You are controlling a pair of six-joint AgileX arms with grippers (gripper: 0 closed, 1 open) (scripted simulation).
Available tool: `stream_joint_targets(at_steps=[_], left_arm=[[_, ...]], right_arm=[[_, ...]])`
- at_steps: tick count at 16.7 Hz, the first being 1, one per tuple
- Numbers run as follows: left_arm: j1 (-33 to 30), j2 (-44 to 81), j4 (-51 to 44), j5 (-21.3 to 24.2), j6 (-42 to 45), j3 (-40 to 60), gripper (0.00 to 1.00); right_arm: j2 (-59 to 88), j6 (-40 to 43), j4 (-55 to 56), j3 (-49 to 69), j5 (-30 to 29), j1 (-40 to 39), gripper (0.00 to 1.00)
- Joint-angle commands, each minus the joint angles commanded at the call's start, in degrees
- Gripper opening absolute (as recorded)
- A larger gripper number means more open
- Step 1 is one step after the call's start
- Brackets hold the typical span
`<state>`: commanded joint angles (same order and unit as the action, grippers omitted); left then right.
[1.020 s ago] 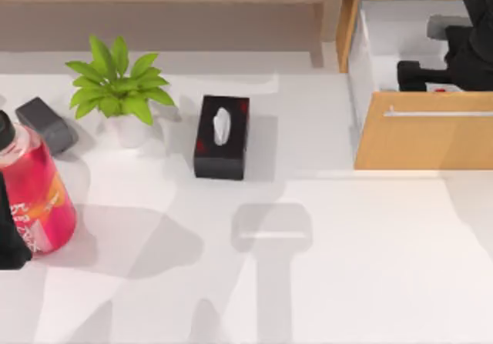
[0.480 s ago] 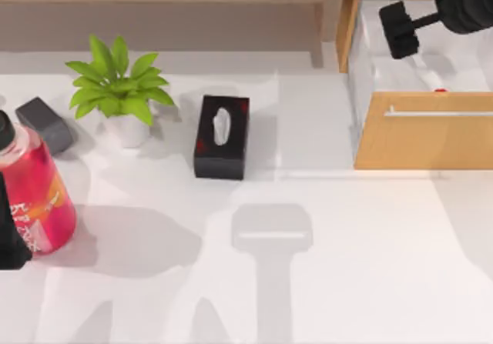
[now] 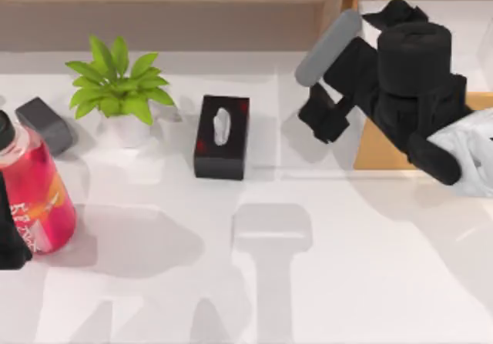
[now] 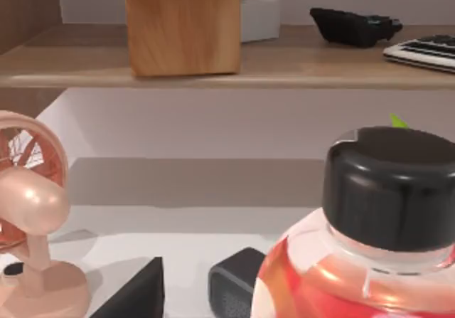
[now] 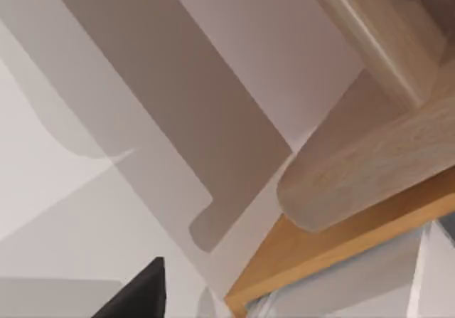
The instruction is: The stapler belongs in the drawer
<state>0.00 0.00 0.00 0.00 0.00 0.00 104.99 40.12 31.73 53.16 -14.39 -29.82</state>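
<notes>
A dark grey block (image 3: 46,124) is seen lying flat near the table's (image 3: 347,282) left edge, just behind the red bottle (image 3: 35,194) and left of the potted plant (image 3: 119,90); in the left wrist view it (image 4: 234,293) is partly hidden by the bottle (image 4: 370,261). The black tissue box (image 3: 222,137) is placed right of the plant. The drawer (image 3: 377,148) at the right rear corner is largely covered by the right gripper (image 3: 323,117), whose jaw state cannot be told. The left gripper (image 3: 9,240) is parked at the left edge, its jaws likewise unreadable

potted green plant (image 3: 117,90) far left, black tissue box (image 3: 222,137) just right of it, pink bottle with black cap (image 3: 31,190) at the left edge, little pink fan (image 4: 28,222), wooden box (image 4: 183,23) and keyboard (image 4: 423,51) up on the far shelf
</notes>
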Motion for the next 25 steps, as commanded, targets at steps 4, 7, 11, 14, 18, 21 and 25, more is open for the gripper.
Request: stream_joint_targets(at_steps=[4,7,11,14,18,21,25], left_arm=[[0.0,0.0,0.0,0.0,0.0,0.0,1.00],[0.0,0.0,0.0,0.0,0.0,0.0,1.00],[0.0,0.0,0.0,0.0,0.0,0.0,1.00],[0.0,0.0,0.0,0.0,0.0,0.0,1.00],[0.0,0.0,0.0,0.0,0.0,0.0,1.00],[0.0,0.0,0.0,0.0,0.0,0.0,1.00],[0.0,0.0,0.0,0.0,0.0,0.0,1.00]], right_arm=[[2.0,16.8,28.6,-17.2,-2.5,-4.8,1.00],[4.4,27.7,46.3,-27.4,-4.0,-4.8,1.00],[7.9,39.2,61.5,-36.7,-5.8,0.1,1.00],[8.5,45.2,66.9,-39.8,-6.8,5.5,1.00],[8.3,49.0,68.9,-40.8,-7.3,10.0,1.00],[8.3,49.0,68.9,-40.8,-7.3,10.0,1.00],[8.8,48.9,68.3,-39.8,-7.1,10.2,1.00]])
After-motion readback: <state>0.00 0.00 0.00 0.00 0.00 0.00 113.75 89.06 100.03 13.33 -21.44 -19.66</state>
